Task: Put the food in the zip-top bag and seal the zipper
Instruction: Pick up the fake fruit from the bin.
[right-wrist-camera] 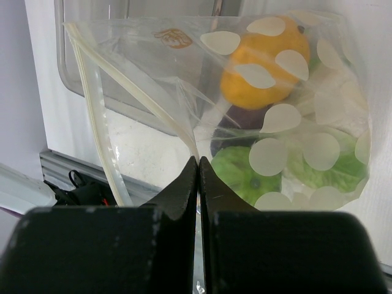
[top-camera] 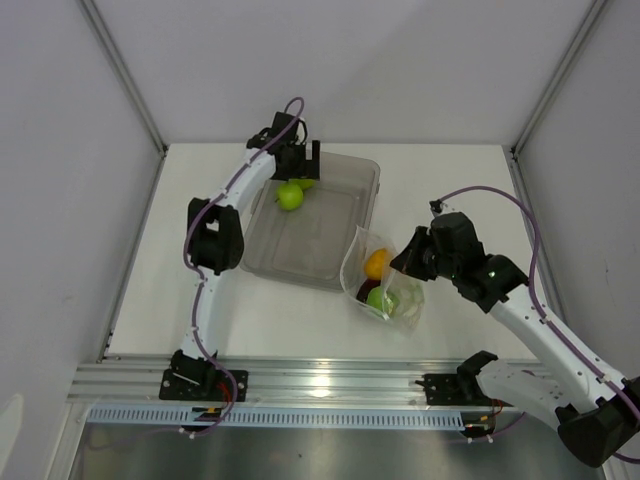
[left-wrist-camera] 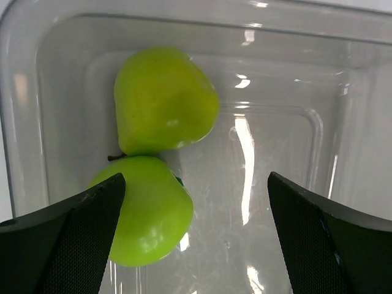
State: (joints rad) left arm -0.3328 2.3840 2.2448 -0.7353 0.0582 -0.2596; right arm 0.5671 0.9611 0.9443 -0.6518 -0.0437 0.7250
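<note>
The left jaws were held wide open over two touching green fruits in the far left corner of the tray. The right jaws were shut, seemingly pinching an edge of the zip-top bag, set on the table right of the tray, with the orange fruit and other food inside. Loading was judged unfinished; a green fruit had to be grasped next, the zipper being unsealed

Two green fruits in grey tray, left arm over them, part-filled zip-top bag beside tray

Eggplant between orange fruit and green one
</note>
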